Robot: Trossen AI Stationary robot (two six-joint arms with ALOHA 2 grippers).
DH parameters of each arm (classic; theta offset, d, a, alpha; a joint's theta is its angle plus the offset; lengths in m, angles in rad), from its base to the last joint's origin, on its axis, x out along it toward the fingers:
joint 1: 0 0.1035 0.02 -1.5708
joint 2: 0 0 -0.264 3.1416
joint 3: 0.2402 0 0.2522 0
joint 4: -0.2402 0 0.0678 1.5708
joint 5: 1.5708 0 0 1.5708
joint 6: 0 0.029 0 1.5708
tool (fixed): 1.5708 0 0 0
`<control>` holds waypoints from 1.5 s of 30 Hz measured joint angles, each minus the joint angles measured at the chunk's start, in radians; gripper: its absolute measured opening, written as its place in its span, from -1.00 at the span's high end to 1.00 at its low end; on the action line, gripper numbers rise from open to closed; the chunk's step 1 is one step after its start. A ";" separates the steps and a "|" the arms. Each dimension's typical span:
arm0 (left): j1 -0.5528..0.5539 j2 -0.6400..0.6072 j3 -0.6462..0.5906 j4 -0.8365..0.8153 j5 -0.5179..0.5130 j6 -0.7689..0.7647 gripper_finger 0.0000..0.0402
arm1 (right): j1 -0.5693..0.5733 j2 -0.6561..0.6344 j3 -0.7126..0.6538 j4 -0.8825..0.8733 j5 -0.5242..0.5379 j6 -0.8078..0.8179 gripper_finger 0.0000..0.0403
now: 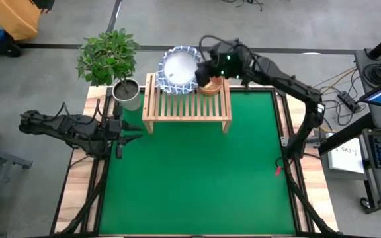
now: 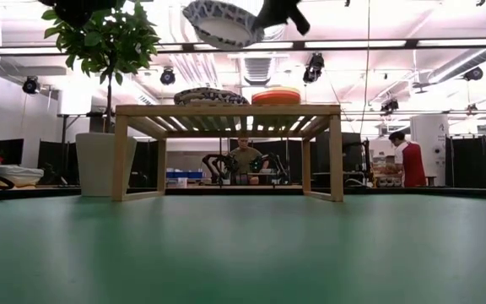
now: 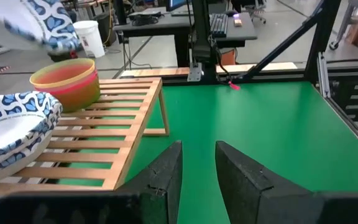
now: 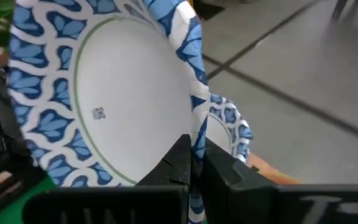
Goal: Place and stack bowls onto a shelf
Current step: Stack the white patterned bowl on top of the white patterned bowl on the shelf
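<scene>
My right gripper (image 1: pixel 204 71) is shut on a white bowl with a blue-patterned rim (image 1: pixel 179 69), held high above the far left part of the light-wood shelf (image 1: pixel 187 106). In the low view this bowl (image 2: pixel 222 21) is well above the shelf top (image 2: pixel 226 110). A second blue-rimmed bowl (image 3: pixel 11 130) rests on the slats beneath it. A stack of small yellow and orange bowls (image 3: pixel 67 81) stands on the shelf's far right part. My left gripper (image 3: pixel 197 174) is open and empty, high over the table's left edge (image 1: pixel 127 132). My right gripper (image 4: pixel 193 155) pinches the held bowl's scalloped rim (image 4: pixel 197 118) between its two fingers, one on the inner face and one on the outer. It comes from the table's right side. The bowl is lifted clear of the shelf and tilted.
A grey pot with a green plant (image 1: pixel 126 89) stands by the shelf's left end. Green mat (image 1: pixel 197 178) stretches in front of the shelf. People show in the room behind the table (image 2: pixel 407 160).
</scene>
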 joint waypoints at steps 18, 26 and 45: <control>0.000 -0.028 0.000 -0.018 0.000 0.000 0.61 | -0.144 0.205 0.042 0.077 -0.111 0.042 0.94; 0.000 -0.028 -0.013 -0.021 0.000 -0.001 0.61 | -0.149 0.270 0.101 0.064 -0.113 0.027 0.60; 0.000 -0.031 -0.015 -0.018 -0.001 -0.002 0.61 | -0.160 0.249 0.106 0.070 -0.102 -0.109 0.57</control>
